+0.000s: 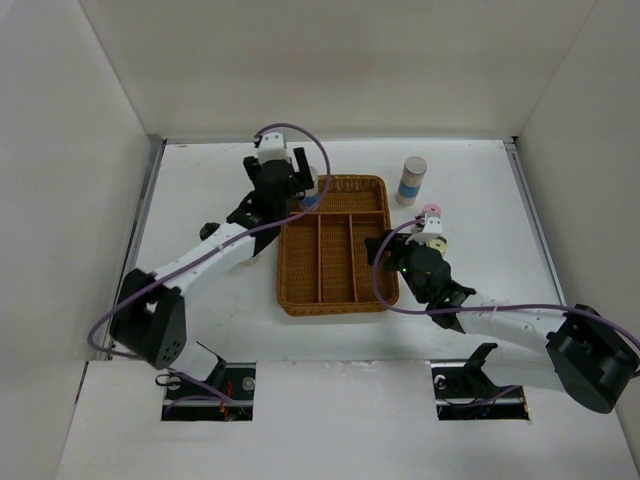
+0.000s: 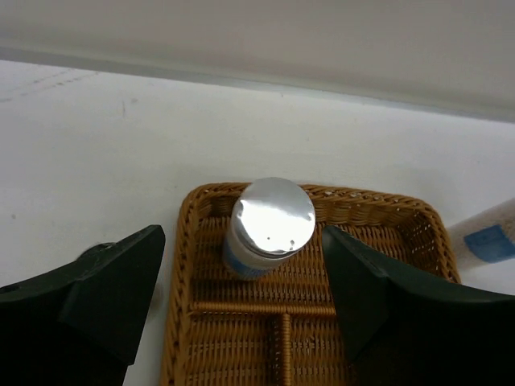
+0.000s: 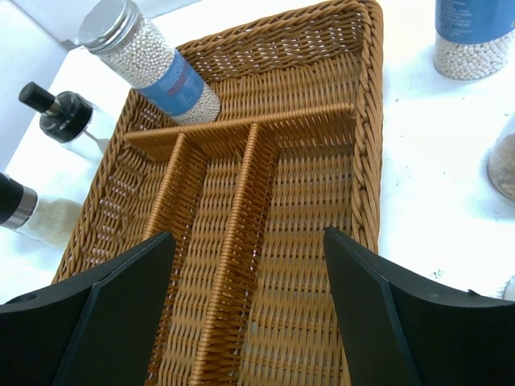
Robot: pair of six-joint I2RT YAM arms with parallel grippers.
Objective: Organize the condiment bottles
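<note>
1. In the top view my left arm hides the tray's far-left corner. The black-topped shaker (image 3: 58, 119) and the silver-collared shaker (image 3: 20, 211) show clearly only in the right wrist view. Both stand on the table just outside the tray's left wall, and the frame edge clips the second one.
2. The grey-capped bottle (image 1: 411, 180) stands on the table right of the tray's far corner; both wrist views cut it off. The pink-capped bottle (image 1: 432, 212) is near it and partly behind my right wrist, so I can't make out its lower half.
3. The wicker tray (image 1: 335, 308) holds one silver-capped bottle (image 2: 272, 229) with white beads and a blue label, in the far cross compartment, left end.
4. Left gripper (image 2: 241, 233): fingers spread wide either side of that bottle, with a clear gap on each side.
5. Right gripper (image 3: 249, 236): spread, over the long compartments, gripping nothing.
</note>
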